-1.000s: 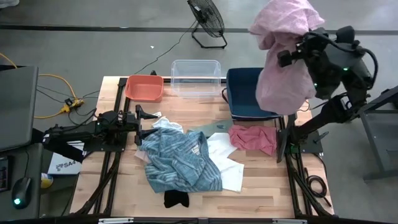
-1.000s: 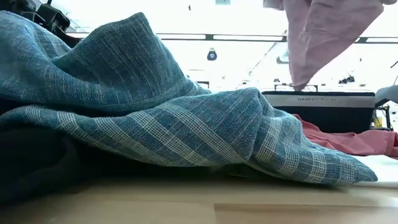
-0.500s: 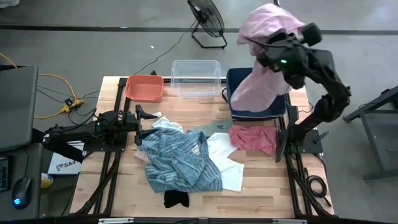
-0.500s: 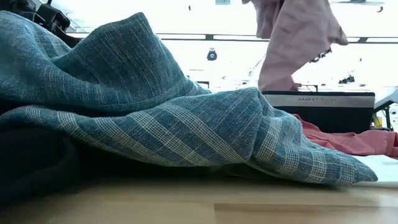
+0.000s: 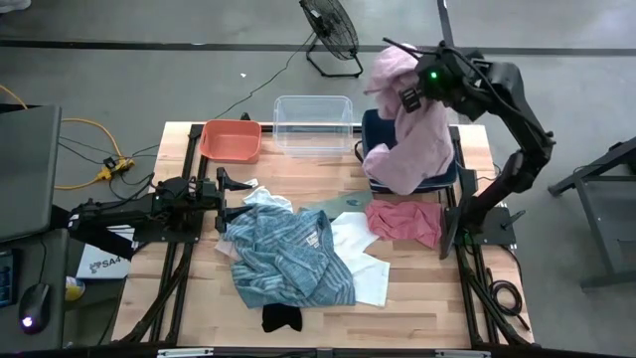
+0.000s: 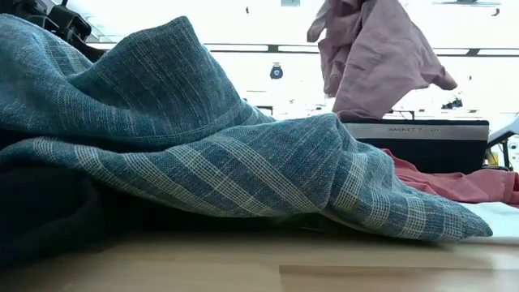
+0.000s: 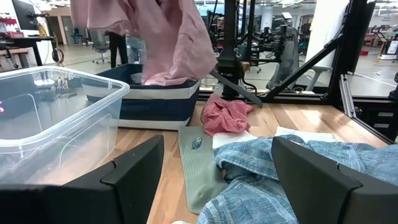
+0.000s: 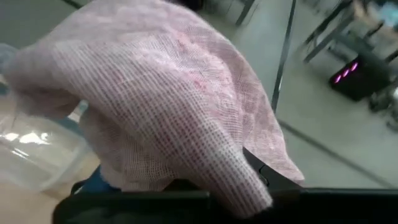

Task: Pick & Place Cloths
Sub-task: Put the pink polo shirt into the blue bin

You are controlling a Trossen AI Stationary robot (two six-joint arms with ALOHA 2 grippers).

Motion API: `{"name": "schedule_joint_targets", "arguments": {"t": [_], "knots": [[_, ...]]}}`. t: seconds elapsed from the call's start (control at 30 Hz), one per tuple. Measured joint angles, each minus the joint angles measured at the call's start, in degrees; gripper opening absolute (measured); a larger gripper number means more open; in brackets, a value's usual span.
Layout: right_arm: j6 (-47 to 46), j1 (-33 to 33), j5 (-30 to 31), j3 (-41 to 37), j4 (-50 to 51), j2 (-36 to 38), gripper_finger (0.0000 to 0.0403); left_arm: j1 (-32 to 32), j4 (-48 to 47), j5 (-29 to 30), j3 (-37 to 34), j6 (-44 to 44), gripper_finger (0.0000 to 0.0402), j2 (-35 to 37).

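Note:
My right gripper (image 5: 405, 96) is shut on the large pink cloth (image 5: 412, 134), high over the dark blue bin (image 5: 376, 149). The cloth hangs down, and its lower end (image 6: 361, 105) reaches into that bin. My left gripper (image 5: 235, 197) waits open at the left edge of the pile, touching nothing. The pile holds the blue-striped cloth (image 5: 288, 257), a white cloth (image 5: 360, 261), an olive green cloth (image 5: 338, 206) and a dark red cloth (image 5: 402, 221). A small black cloth (image 5: 281, 318) lies nearer the table's near edge. My right gripper holds the pink cloth by a bunched upper part (image 8: 236, 177), coming at a slant from the table's right side. The cloth drapes over the fingers and hides the place of contact. It hangs slack below the gripper, with its lower end (image 7: 165, 78) inside the dark blue bin.
An orange bin (image 5: 231, 139) and a clear bin (image 5: 313, 124) stand along the far edge, left of the dark blue bin. A fan (image 5: 330, 30) stands on the floor beyond the table. Bare wood shows near the table's front corners (image 5: 427, 308).
My right gripper has swung from beyond the table's right edge toward the left, over the dark blue bin, and has come down. The pink cloth has travelled with it: its lower end, earlier hanging clear above the bin, now rests inside.

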State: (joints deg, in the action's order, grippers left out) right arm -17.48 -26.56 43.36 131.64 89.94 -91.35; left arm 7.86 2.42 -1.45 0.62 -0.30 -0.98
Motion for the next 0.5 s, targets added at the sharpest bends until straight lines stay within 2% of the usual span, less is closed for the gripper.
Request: {"name": "schedule_joint_targets", "arguments": {"t": [0.13, 0.27, 0.5], "knots": [[-1.8, -3.7, -4.1, -3.5, 0.1, 0.0, 0.0005, 0.0, 0.0, 0.0, 0.0, 0.0, 0.0292, 0.0], [-2.4, -7.7, -4.2, -8.4, 0.1, 0.0, 0.0005, 0.0, 0.0, 0.0, 0.0, 0.0, 0.0292, 0.0], [-0.2, -14.1, 4.7, -15.8, 0.2, 0.0, 0.0005, 0.0, 0.0, 0.0, 0.0, 0.0, 0.0292, 0.0]]}}
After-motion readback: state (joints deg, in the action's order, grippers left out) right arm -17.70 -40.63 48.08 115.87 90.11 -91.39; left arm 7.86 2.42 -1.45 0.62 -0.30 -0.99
